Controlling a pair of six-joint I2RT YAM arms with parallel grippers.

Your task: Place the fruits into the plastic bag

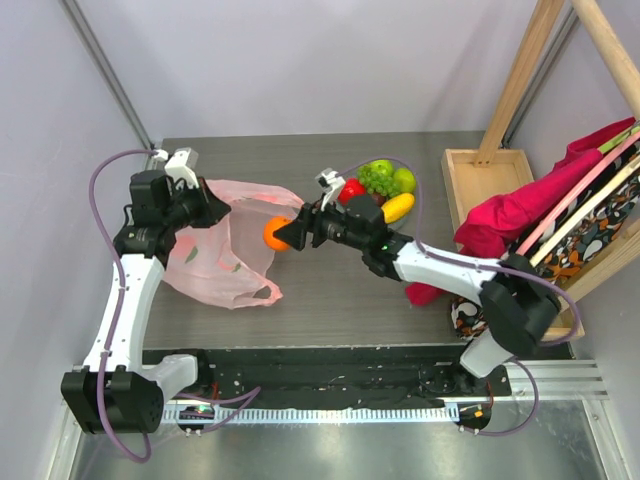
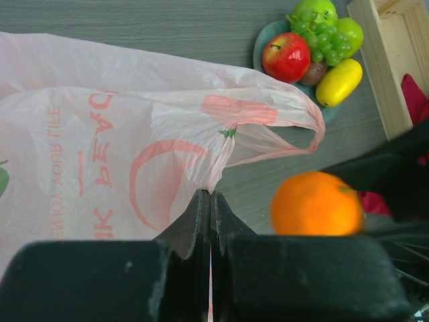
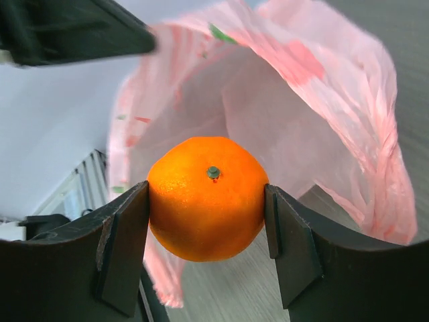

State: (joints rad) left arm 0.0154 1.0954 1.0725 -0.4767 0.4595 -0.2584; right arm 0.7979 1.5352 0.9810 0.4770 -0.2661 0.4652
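Gripping round glossy orange [image 3: 208, 198] | crinkly translucent pink bag [image 3: 335, 114] | mouth gaping

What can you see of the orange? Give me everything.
The orange is round, glossy and bright, faintly dimpled like plastic, with a small green stem dot facing the wrist camera. It is whole, clamped at its sides between the two pads of the right gripper, just in front of the bag's open mouth, not yet inside.

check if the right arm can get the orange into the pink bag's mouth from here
Probably yes. The right claw holds the orange right at the mouth of the pink plastic bag, which the left claw, shut on its rim, holds open. Nothing stands between the fruit and the opening.
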